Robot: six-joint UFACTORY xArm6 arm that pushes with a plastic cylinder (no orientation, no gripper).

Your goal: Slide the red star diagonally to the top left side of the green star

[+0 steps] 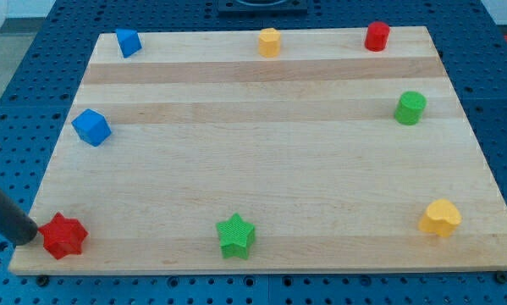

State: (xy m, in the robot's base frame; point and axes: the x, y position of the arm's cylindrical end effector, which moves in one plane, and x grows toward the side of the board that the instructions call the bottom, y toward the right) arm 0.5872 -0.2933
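The red star [64, 235] lies near the board's bottom left corner. The green star [236, 235] lies at the bottom middle, well to the right of the red star. My rod comes in from the view's left edge, and my tip [26, 237] sits just left of the red star, close to it or touching it.
On the wooden board [261, 169] there are also a blue cube [91, 127] at the left, a blue block [129, 42] at the top left, a yellow block [270, 41] at the top middle, a red cylinder [377, 36] at the top right, a green cylinder [410, 108] at the right, and a yellow heart [440, 218] at the bottom right.
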